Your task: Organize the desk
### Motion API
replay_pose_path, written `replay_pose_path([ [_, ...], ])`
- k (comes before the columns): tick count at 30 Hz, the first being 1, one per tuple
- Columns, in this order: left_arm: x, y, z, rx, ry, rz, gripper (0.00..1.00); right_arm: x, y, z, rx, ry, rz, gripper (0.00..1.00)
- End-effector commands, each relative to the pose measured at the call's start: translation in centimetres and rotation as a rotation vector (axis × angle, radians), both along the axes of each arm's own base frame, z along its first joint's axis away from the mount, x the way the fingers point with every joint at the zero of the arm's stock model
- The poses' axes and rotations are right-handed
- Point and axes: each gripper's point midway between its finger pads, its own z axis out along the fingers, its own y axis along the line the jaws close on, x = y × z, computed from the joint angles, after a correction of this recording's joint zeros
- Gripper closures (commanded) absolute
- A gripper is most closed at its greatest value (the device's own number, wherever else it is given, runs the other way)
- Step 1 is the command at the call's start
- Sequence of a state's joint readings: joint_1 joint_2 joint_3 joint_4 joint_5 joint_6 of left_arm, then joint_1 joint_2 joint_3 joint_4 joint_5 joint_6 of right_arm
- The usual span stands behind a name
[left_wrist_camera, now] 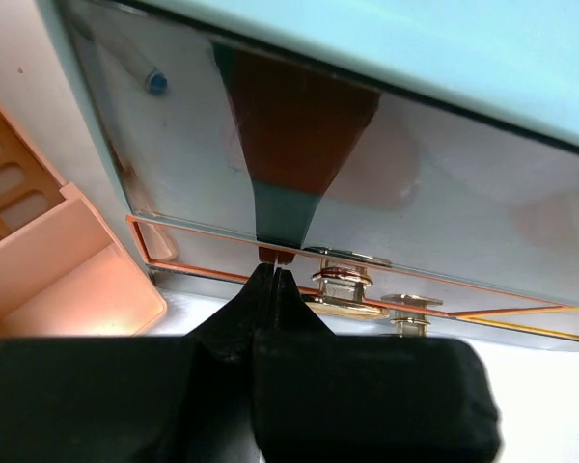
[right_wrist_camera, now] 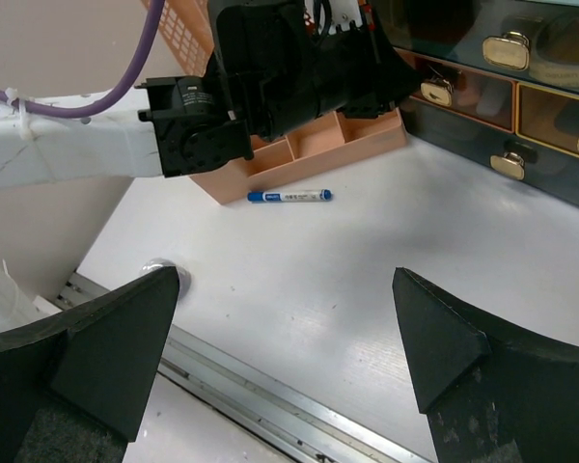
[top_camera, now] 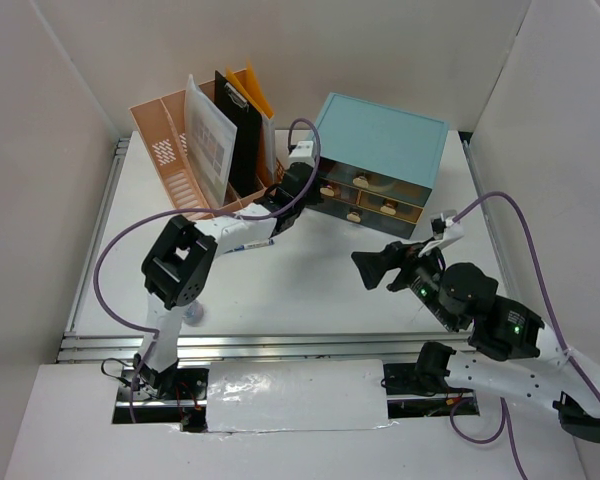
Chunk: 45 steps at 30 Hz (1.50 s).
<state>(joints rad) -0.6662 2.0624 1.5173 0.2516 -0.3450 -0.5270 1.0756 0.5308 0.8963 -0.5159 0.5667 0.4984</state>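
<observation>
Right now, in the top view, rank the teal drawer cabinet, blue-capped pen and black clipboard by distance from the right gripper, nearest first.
1. teal drawer cabinet, just beyond the right gripper
2. blue-capped pen, left on desk
3. black clipboard, back left

Bright, even overhead light fills the top view; the white worktop and panel walls read clean, with only faint, soft shadows. The left wrist view is pressed so close to the drawer cabinet that its glossy front blurs and carries a dark wedge, possibly a reflection. The right wrist view is sharp mid-frame; its black fingers go soft at the lower corners, and the gold handles glint.
</observation>
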Motion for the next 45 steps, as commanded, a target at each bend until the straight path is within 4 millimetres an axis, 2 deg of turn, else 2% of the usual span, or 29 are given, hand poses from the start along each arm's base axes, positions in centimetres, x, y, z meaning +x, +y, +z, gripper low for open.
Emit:
replay_pose_path([
  [1, 2.0, -0.1, 3.3, -0.055, -0.104, 0.034, 1.00, 0.5, 0.2, 1.8, 0.040, -0.039, -0.018, 0.00],
  [3, 1.4, 0.4, 2.5, -0.048, -0.076, 0.046, 1.00, 0.7, 0.3, 1.8, 0.047, -0.036, -0.029, 0.00],
  [4, 1.0, 0.8, 3.8, -0.082, -0.079, 0.065, 1.00, 0.8, 0.3, 1.4, 0.050, -0.028, -0.041, 0.00],
  [6, -0.7, 2.4, 2.5, -0.076, -0.024, 0.101, 1.00, 1.4, 0.1, 0.9, 0.067, -0.016, -0.087, 0.00],
  [7, -1.5, 3.4, 4.7, -0.129, -0.029, 0.149, 0.96, 1.7, 0.4, 0.1, 0.100, 0.000, -0.106, 0.00],
  [8, -2.7, 4.7, 3.7, -0.118, 0.006, 0.174, 0.90, 2.2, 0.1, -0.4, 0.109, 0.006, -0.152, 0.00],
  [9, -3.9, 5.6, 3.2, -0.100, 0.046, 0.194, 0.75, 2.6, 0.4, -0.3, 0.176, 0.019, -0.179, 0.00],
  [10, -5.3, 6.8, 4.6, -0.128, 0.046, 0.217, 0.66, 3.1, 0.6, -2.0, 0.176, 0.043, -0.210, 0.00],
  [11, -6.7, 7.5, 6.8, -0.145, 0.031, 0.209, 0.43, 3.9, 0.3, -1.7, 0.262, 0.046, -0.274, 0.00],
  [12, -7.8, 7.9, 7.1, -0.142, 0.038, 0.206, 0.35, 4.5, 0.4, -3.6, 0.267, 0.063, -0.301, 0.00],
  [14, -10.1, 8.7, 7.5, -0.122, 0.048, 0.206, 0.15, 5.9, 0.3, -4.8, 0.333, 0.075, -0.343, 0.00],
  [15, -11.4, 9.4, 9.8, -0.142, 0.018, 0.191, 0.12, 7.6, -0.3, -5.9, 0.429, 0.095, -0.375, 0.00],
  [17, -13.9, 10.2, 9.6, -0.108, 0.070, 0.150, 0.06, 9.5, -0.6, -8.0, 0.525, 0.132, -0.392, 0.00],
  [18, -15.2, 10.8, 11.3, -0.120, 0.056, 0.119, 0.05, 10.8, -1.3, -9.1, 0.629, 0.111, -0.380, 0.01],
  [19, -16.5, 11.3, 10.7, -0.089, 0.094, 0.092, 0.03, 11.1, -1.6, -9.1, 0.678, 0.076, -0.371, 0.03],
  [20, -17.8, 11.0, 11.0, -0.095, 0.114, 0.031, 0.03, 11.3, -2.2, -7.5, 0.791, 0.000, -0.362, 0.05],
  [21, -19.2, 11.5, 12.3, -0.095, 0.097, -0.011, 0.03, 11.8, -3.3, -10.3, 0.767, 0.009, -0.429, 0.06],
  [22, -20.7, 12.4, 11.3, -0.055, 0.148, -0.026, 0.01, 12.1, -3.7, -10.5, 0.760, -0.014, -0.453, 0.06],
  [24, -23.0, 13.7, 12.7, -0.049, 0.128, -0.072, 0.01, 13.0, -4.4, -11.1, 0.731, -0.027, -0.509, 0.05],
  [25, -24.0, 14.3, 12.0, -0.031, 0.139, -0.085, 0.00, 13.7, -5.0, -12.4, 0.712, -0.012, -0.547, 0.05],
  [26, -25.2, 15.2, 11.7, -0.011, 0.156, -0.093, 0.00, 13.8, -5.2, -11.1, 0.772, -0.058, -0.521, 0.04],
  [27, -26.3, 16.3, 12.5, -0.020, 0.131, -0.100, 0.00, 13.8, -5.6, -13.0, 0.755, -0.041, -0.526, 0.04],
  [28, -27.6, 17.3, 11.8, 0.014, 0.163, -0.105, 0.01, 13.9, -6.3, -12.7, 0.778, -0.066, -0.515, 0.05],
  [30, -29.0, 19.0, 12.6, 0.031, 0.122, -0.116, 0.01, 14.1, -6.7, -12.3, 0.801, -0.103, -0.483, 0.05],
  [32, -30.2, 20.5, 13.3, 0.076, 0.046, -0.154, 0.00, 15.0, -7.1, -12.0, 0.800, -0.111, -0.466, 0.05],
  [33, -30.4, 20.9, 12.2, 0.103, 0.040, -0.156, 0.00, 15.4, -7.2, -12.1, 0.801, -0.103, -0.475, 0.05],
  [35, -31.1, 21.7, 12.4, 0.098, -0.016, -0.169, 0.01, 16.3, -8.1, -12.8, 0.833, -0.066, -0.524, 0.05],
  [41, -31.8, 22.0, 13.6, 0.023, -0.110, -0.176, 0.00, 17.7, -8.7, -11.9, 0.887, -0.110, -0.489, 0.07],
  [45, -31.3, 22.6, 12.6, 0.052, -0.071, -0.131, 0.00, 19.1, -8.9, -14.2, 0.924, -0.035, -0.517, 0.08],
])
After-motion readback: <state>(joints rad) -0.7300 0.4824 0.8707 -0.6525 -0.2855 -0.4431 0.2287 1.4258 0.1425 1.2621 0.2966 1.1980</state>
